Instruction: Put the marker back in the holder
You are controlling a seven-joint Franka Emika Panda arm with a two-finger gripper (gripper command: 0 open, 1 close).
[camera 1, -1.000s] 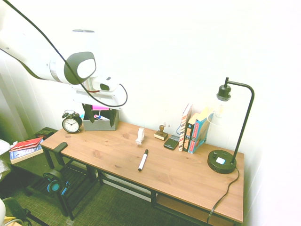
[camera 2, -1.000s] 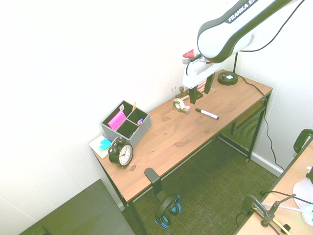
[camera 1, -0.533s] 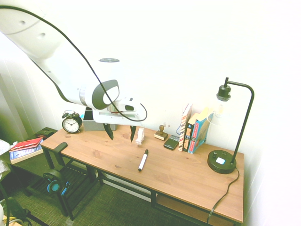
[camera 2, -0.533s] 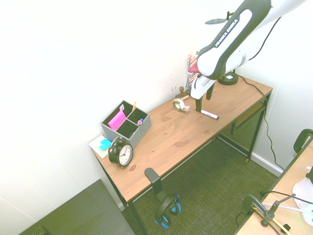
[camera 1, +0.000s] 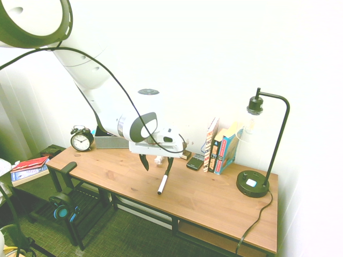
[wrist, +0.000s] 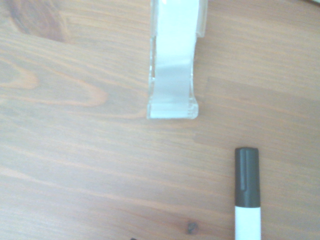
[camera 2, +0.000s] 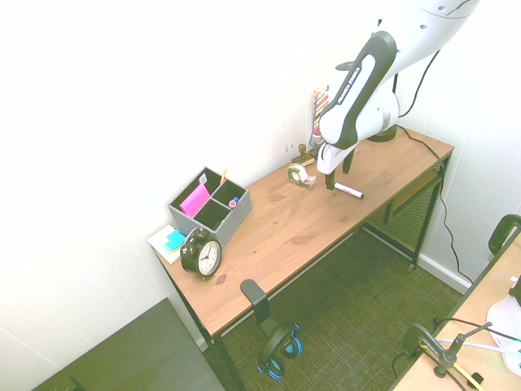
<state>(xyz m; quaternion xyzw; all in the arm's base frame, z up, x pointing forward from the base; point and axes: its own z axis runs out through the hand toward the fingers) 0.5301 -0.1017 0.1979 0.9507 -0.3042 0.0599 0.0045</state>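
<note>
The gripper points straight down with its two dark fingers spread apart, and it holds nothing. It hangs low over the desk. The marker lies flat on the wood just below it and a bit toward the front edge, not touching the fingers. In the wrist view the black cap is close to the tape dispenser but not touching it. The marker looks light, thin and hard, so it should not bend or break. It is round and smooth, so it could roll away or slip if it is pinched near one end. The best spot to grab looks like the middle of the white part, with one finger on each long side. The fingers should stay clear of the tape dispenser. The holder is well away from the gripper, at the far end of the desk next to the clock, so the marker has a long ride to get there.
</note>
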